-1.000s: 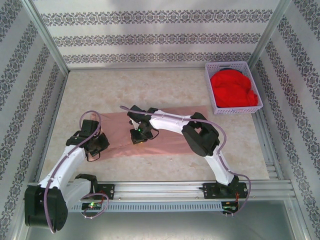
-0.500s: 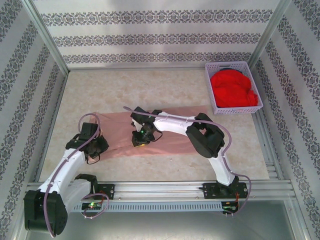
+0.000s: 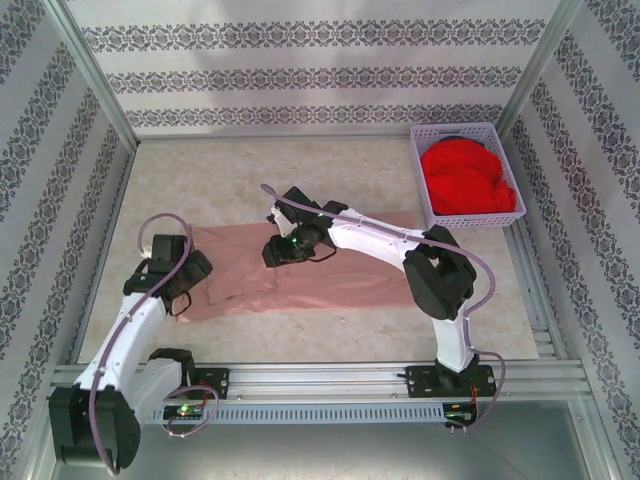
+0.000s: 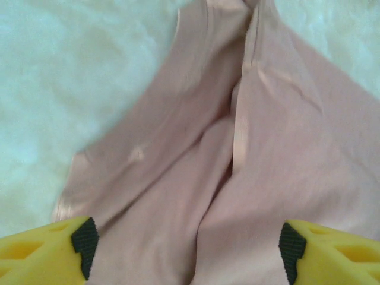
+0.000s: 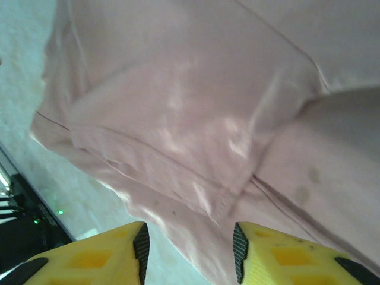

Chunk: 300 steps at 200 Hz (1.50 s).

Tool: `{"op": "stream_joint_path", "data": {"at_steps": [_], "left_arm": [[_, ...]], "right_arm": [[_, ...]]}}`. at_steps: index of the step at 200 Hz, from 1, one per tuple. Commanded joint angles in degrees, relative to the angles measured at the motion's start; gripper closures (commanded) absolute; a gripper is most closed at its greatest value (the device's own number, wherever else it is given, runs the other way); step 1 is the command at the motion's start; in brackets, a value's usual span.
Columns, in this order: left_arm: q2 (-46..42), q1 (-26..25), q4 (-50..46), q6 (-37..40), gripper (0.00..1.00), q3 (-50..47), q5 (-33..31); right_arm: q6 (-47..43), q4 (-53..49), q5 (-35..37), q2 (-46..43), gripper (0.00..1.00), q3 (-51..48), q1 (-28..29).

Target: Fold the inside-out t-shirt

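Note:
The inside-out t-shirt (image 3: 330, 285) lies flat on the table as a long salmon-pink strip running left to right. My left gripper (image 3: 193, 283) hovers over its left end. In the left wrist view this gripper (image 4: 189, 254) is open wide, with creased pink cloth (image 4: 237, 148) lying below the fingers and nothing held. My right gripper (image 3: 273, 254) hangs over the strip's middle-left part. In the right wrist view it (image 5: 190, 249) is open above a folded hem (image 5: 219, 202) of the shirt, not gripping it.
A lavender basket (image 3: 428, 215) at the back right holds a bright red garment (image 3: 465, 178). Metal frame posts and patterned walls close the table on three sides. A rail (image 3: 330, 378) runs along the near edge. Bare beige tabletop (image 3: 300, 170) lies behind the shirt.
Both grippers have opened and let go of the shirt. The left gripper has drawn back to the left. The right gripper has lifted and shifted slightly toward the back.

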Motion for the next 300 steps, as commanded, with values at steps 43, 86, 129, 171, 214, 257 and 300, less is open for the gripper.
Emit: {"op": "stream_joint_path", "data": {"at_steps": [43,86,129,171,214,257,300], "left_arm": [[18.65,8.37,9.45,5.94,0.06,7.14,11.58],[22.55,5.27,6.22,8.09,0.05,13.03,11.92],[23.95,-5.57,3.28,9.51,0.06,16.00,6.10],[31.17,-7.84,7.26,9.61,0.07,16.72,12.86],[40.16,-8.08,9.72,10.68,0.07,19.61,15.21],[49.21,-8.63,11.04,12.72,0.07,29.04,16.44],[50.95,-8.09,7.45,16.72,0.05,38.41,12.76]], "right_arm": [[-5.79,9.79,-3.22,1.29,0.43,-2.22,-1.48],[-6.99,11.07,-3.96,1.00,0.40,-3.59,-6.81],[-10.40,8.07,-1.74,-4.28,0.40,-11.97,-16.96],[-8.18,3.83,4.09,-4.42,0.40,-16.14,-26.28],[-6.26,0.04,7.19,-0.17,0.42,-14.00,-31.38],[-6.16,-2.14,10.36,1.05,0.42,-10.59,-35.74],[-8.42,-1.56,8.18,-1.49,0.41,-6.29,-35.29]]}}
